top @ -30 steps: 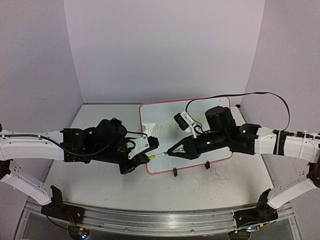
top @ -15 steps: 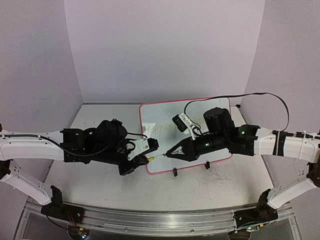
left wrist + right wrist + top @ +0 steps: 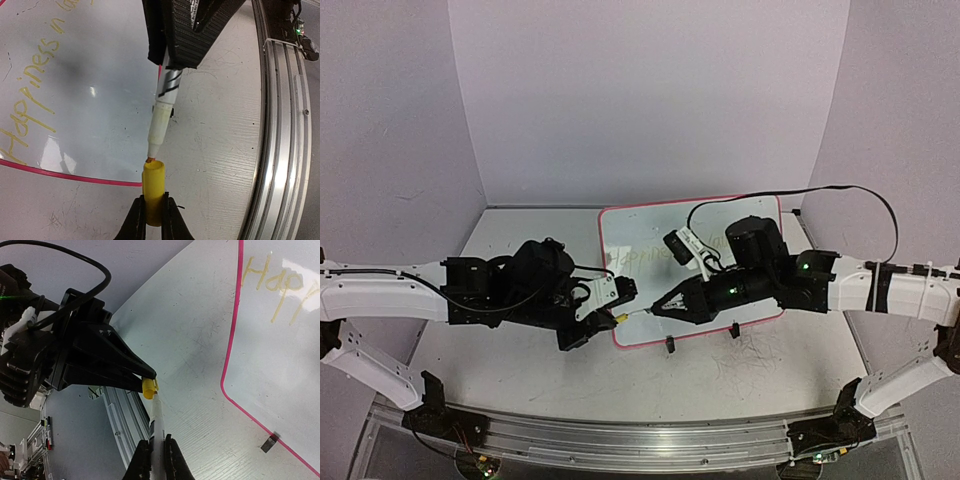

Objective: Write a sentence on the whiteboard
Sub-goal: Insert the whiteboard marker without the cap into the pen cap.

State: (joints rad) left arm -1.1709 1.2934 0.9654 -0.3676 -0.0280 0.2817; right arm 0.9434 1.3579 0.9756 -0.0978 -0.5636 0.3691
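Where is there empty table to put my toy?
Bare table lies between the left wall and the whiteboard's far-left edge, and along the front between the clip feet and the metal rail. It's crowded at the whiteboard's near-left corner: the left gripper holds a yellow cap at the right gripper's marker tip.

Plain lilac walls (image 3: 650, 100) close in the scuffed white table (image 3: 510, 350) behind and at both sides. A metal rail (image 3: 650, 440) lines its near edge.
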